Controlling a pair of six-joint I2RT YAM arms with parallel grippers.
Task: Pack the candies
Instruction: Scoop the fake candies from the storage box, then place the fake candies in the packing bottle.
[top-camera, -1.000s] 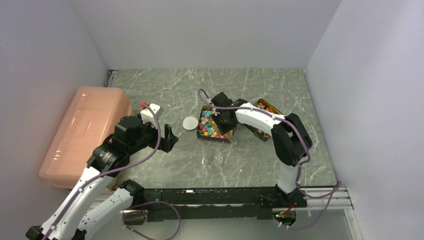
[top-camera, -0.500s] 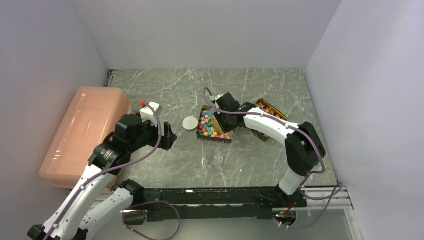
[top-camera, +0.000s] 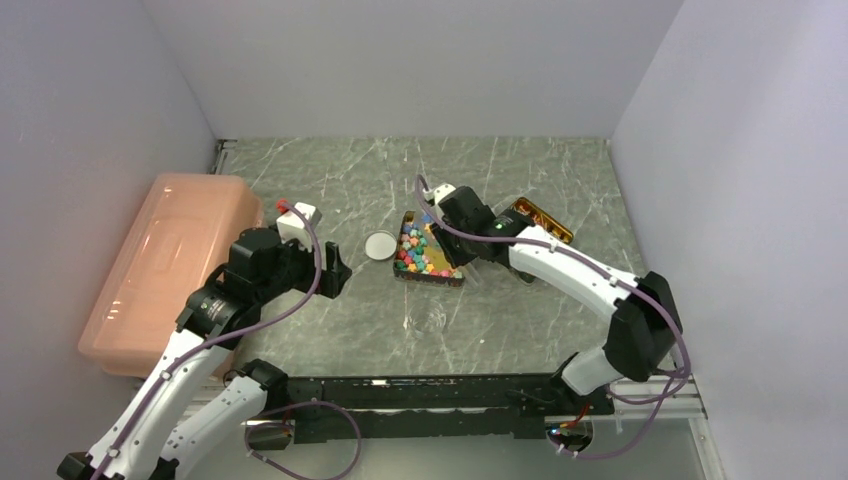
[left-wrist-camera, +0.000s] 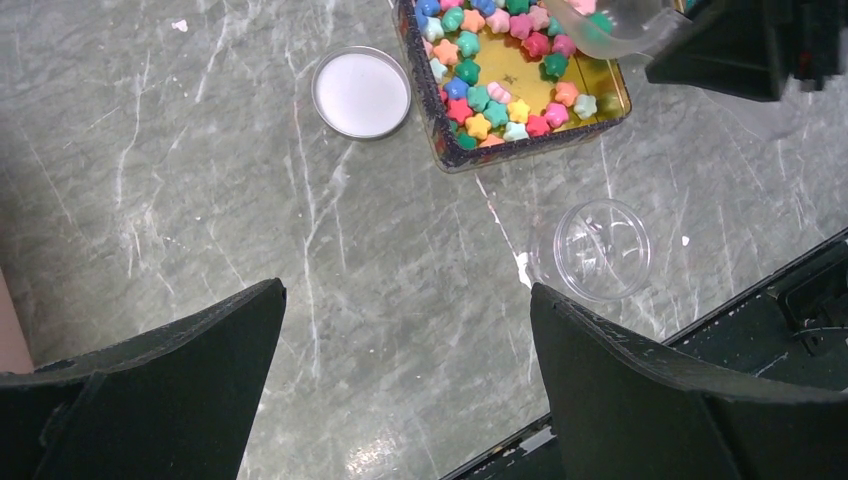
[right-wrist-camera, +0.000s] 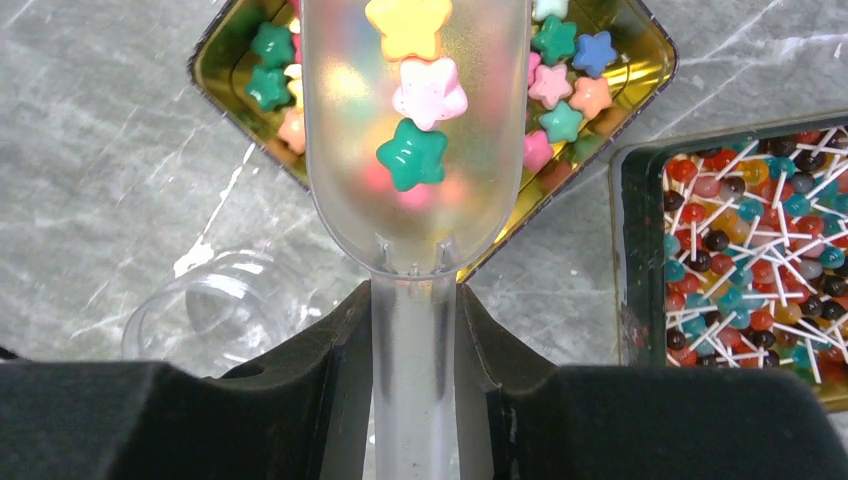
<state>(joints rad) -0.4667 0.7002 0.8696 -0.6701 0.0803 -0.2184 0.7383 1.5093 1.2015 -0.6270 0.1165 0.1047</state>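
Star-shaped multicoloured candies (right-wrist-camera: 412, 155) lie in the square gold tin (right-wrist-camera: 640, 50), three up in the clear plastic scoop (right-wrist-camera: 480, 120) clamped by its handle in the right gripper (right-wrist-camera: 415, 330), likely for the empty clear jar (left-wrist-camera: 590, 250); the left gripper (left-wrist-camera: 405, 292) gapes wide.

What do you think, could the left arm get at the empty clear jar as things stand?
Probably yes. The left gripper is open above the table, and the jar stands uncovered just beside it with nothing between. The right gripper is busy with the scoop over the tin, further off.
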